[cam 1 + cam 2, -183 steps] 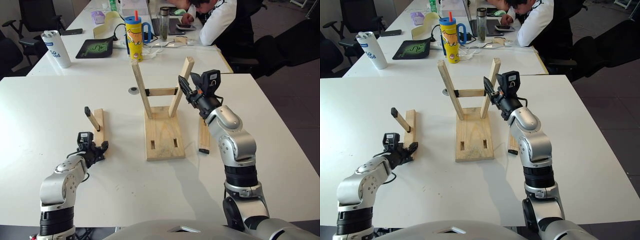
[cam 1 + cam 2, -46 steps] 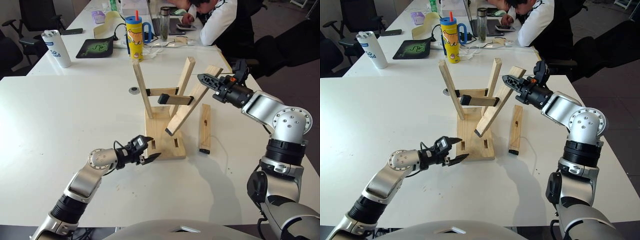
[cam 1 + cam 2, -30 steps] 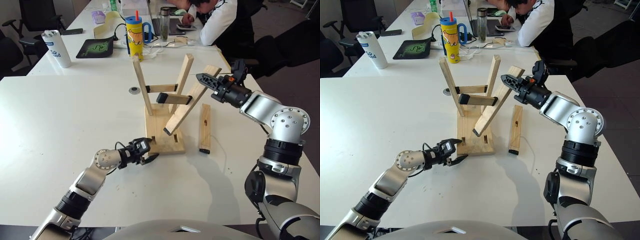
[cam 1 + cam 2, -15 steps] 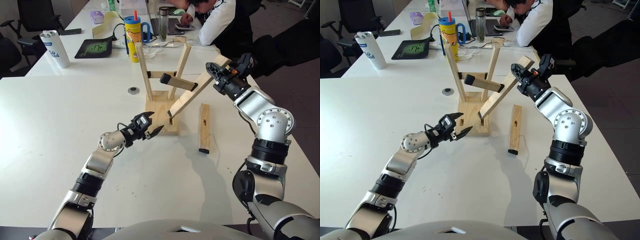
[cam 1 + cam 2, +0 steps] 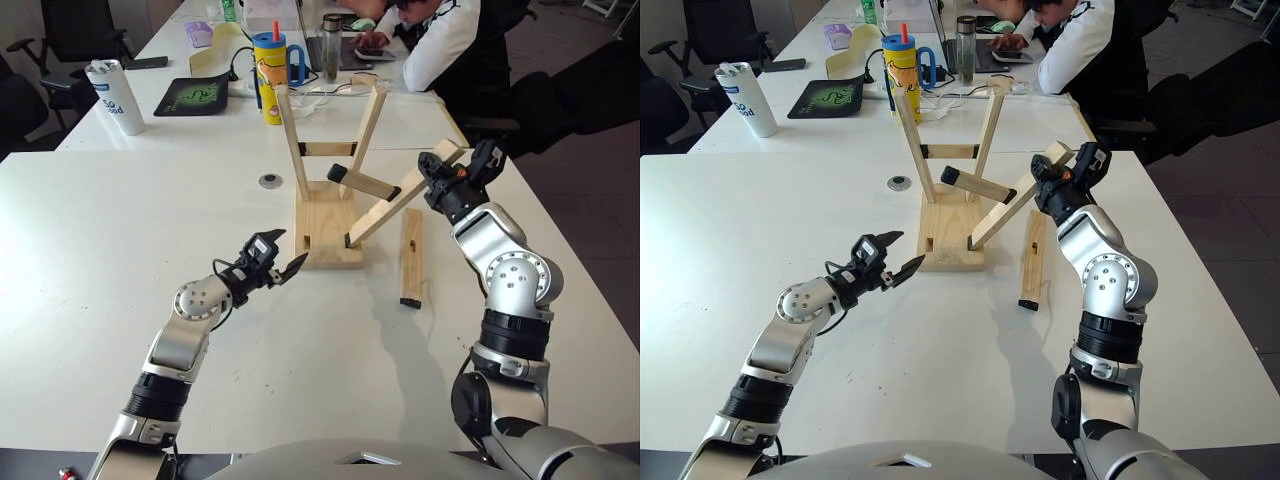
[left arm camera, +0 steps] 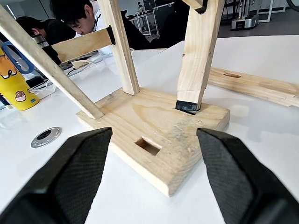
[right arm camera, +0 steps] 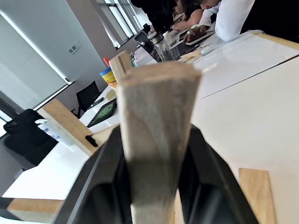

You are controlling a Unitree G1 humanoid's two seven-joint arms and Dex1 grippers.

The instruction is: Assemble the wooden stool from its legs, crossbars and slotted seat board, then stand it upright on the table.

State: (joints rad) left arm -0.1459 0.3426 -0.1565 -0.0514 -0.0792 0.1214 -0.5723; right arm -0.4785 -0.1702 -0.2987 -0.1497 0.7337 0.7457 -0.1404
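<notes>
Stool leg [image 5: 386, 207] in right hand [image 5: 436, 177]

Office, open-plan, used as a test space. Long white table [image 5: 90, 260] with a round cable grommet [image 5: 268, 181] set in near its far edge. A second table [image 5: 200, 125] of the same make butts against that far edge. On the second table is ordinary desk clutter: a dark mouse pad [image 5: 192, 93], a white tumbler [image 5: 113, 97] at its near-left corner, a yellow cup [image 5: 268, 65] with a blue handle, and a steel flask [image 5: 332, 40]. Black swivel chairs [image 5: 75, 25] stand beyond the far-left corner. Dark grey floor [image 5: 590, 230] off the right edge. The right wrist view shows a pale roller blind [image 7: 23, 65] over a large window and a wall switch plate [image 7: 72, 48].
</notes>
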